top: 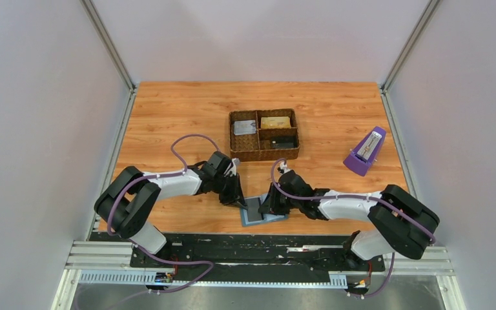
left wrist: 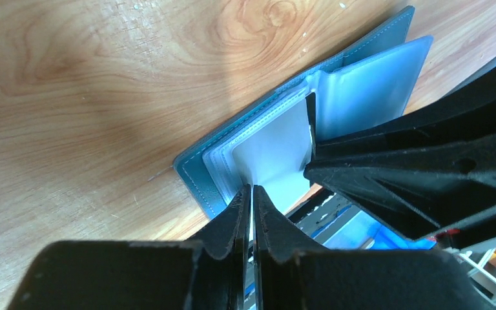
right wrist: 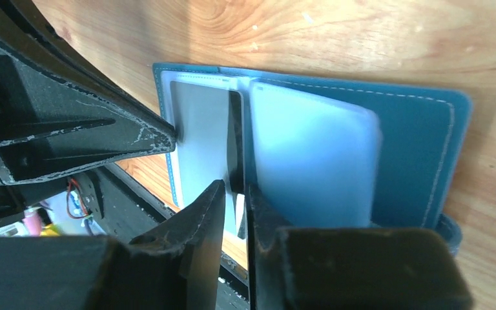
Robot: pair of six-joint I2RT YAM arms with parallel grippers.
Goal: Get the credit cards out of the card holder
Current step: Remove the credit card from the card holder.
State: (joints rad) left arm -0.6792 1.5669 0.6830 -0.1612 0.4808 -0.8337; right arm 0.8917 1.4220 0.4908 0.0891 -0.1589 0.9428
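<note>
- Plainly, the card holder (top: 263,212) is a slim bifold. It has a smooth teal cover like leather, pale stitching along the border, and frosted, see-through plastic sleeves inside.
- It lies opened out on the desk (top: 168,116), close to the near edge. It sits between the two arms and in front of the woven tray (top: 264,155).
- One sleeve shows a pale grey rectangle with a dark edge; whether that is a card I cannot tell.
- The desk is orange-brown wood-grain board with a knot pattern and a few pale specks.
- Plain pale walls (top: 39,129) close it in on three sides, with metal posts at the far corners.
- The tray is brown, rectangular and basket-woven, split into compartments. A flat gold-yellow card (top: 276,121) lies in its far right one.
- A purple metronome (top: 365,152), tapering upward, stands off to the right, well apart from the holder.
- The left claw (left wrist: 252,188) has black angular fingers. They are almost closed and pinch the thin corner of a pale sleeve of the holder.
- The right claw (right wrist: 234,187) has scuffed black fingers with a narrow gap between them. They straddle a sleeve edge by the spine, but I cannot tell whether they actually grip it.
</note>
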